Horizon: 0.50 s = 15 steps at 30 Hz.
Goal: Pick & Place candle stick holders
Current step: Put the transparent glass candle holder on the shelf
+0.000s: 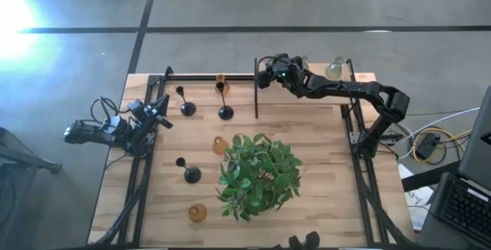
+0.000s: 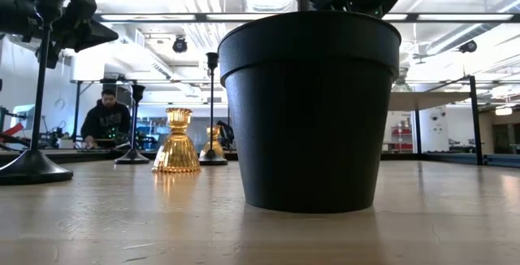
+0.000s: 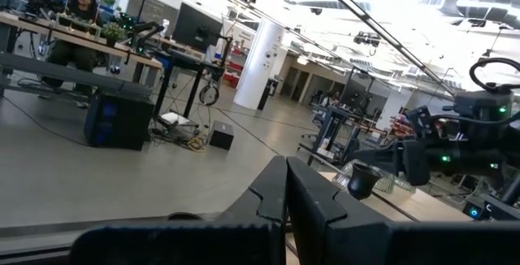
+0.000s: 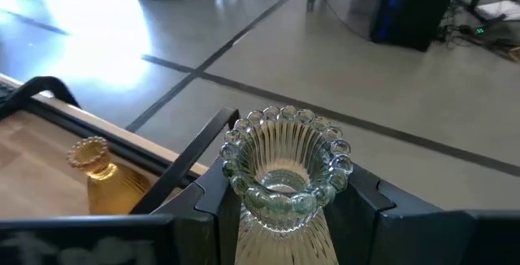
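Observation:
My right gripper (image 1: 268, 72) is over the table's far edge, shut on a clear ribbed glass holder with a beaded rim (image 4: 286, 167). My left gripper (image 1: 163, 116) is at the table's left edge, shut and empty; its fingers meet in the left wrist view (image 3: 285, 196). Three black thin-stemmed holders (image 1: 186, 106) (image 1: 225, 112) (image 1: 191, 174) stand on their round bases. Amber holders stand at the far side (image 1: 222, 86), mid-table (image 1: 219, 144) and the near side (image 1: 198, 212). Another clear holder (image 1: 334, 70) stands at the far right. My right gripper pinches the clear holder between its two fingers, on the ribbed body just below the beaded cup (image 4: 280, 216), one finger (image 4: 210, 204) on each side. The holder stands upright in the hold, its open cup up. Its foot is out of view.
A green leafy plant (image 1: 257, 175) in a black pot (image 2: 305, 110) stands in the middle of the table. A black frame rail (image 1: 211, 77) runs along the far edge, and a black post (image 1: 255, 89) stands near my right gripper. People sit at desks beyond the table.

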Each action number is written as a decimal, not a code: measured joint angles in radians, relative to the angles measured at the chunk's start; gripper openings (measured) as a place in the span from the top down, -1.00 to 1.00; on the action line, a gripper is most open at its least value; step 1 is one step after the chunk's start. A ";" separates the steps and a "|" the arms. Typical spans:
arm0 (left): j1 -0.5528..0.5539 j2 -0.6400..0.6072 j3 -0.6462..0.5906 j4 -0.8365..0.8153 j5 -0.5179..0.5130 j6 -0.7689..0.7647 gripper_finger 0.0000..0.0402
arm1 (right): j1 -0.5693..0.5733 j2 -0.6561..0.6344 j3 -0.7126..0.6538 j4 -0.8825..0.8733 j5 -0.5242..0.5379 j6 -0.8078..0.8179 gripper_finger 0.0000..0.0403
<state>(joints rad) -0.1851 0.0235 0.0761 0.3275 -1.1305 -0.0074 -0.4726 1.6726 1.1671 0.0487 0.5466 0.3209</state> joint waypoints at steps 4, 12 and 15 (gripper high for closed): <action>0.000 0.000 0.000 0.000 0.000 0.000 0.94 | -0.009 -0.002 0.000 0.004 -0.030 -0.015 0.37; 0.000 0.000 0.000 0.000 0.000 0.000 0.94 | -0.028 -0.001 0.001 0.036 -0.064 -0.063 0.37; 0.000 0.000 0.000 0.000 0.000 0.000 0.94 | -0.039 -0.001 0.000 0.036 -0.063 -0.063 0.37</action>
<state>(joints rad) -0.1848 0.0234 0.0761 0.3275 -1.1309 -0.0074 -0.5113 1.6714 1.1673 0.0847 0.4832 0.2577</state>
